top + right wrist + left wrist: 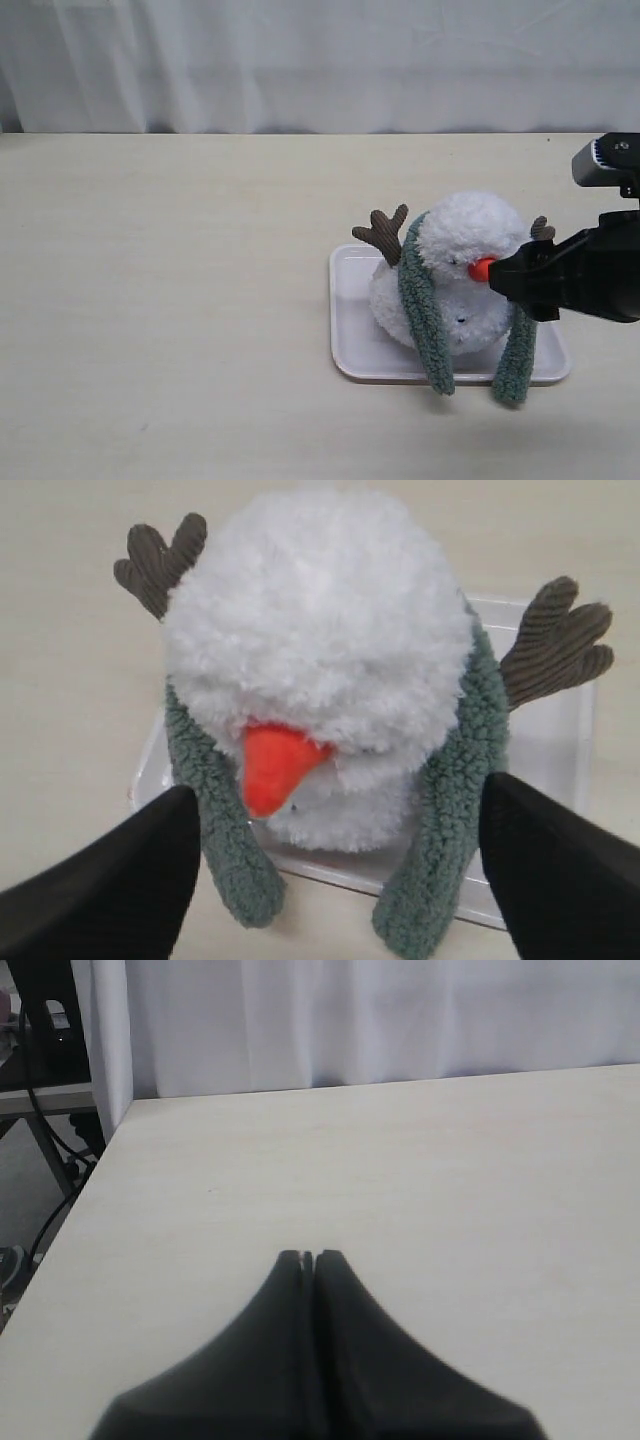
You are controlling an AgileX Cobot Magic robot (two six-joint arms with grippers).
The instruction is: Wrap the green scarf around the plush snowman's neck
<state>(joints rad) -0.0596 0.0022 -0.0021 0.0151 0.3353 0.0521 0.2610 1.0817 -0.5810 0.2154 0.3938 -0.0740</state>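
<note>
The plush snowman point(465, 250) leans forward on a white tray point(350, 300), its orange nose point(481, 268) pointing at my right gripper. The green scarf point(424, 315) runs behind the neck, and both ends hang down the front over the tray's near edge. My right gripper point(505, 278) hovers just in front of the nose. In the right wrist view this gripper point(340, 795) is open, its fingers point(130, 880) outside the two scarf ends point(450, 810) and holding nothing. My left gripper point(308, 1257) is shut and empty over bare table, and it is out of the exterior view.
Brown twig arms point(383, 235) stick out on both sides of the snowman's head. A white curtain point(320, 60) hangs behind the table's far edge. In the left wrist view the table's side edge point(85, 1190) drops off to cables and a stand.
</note>
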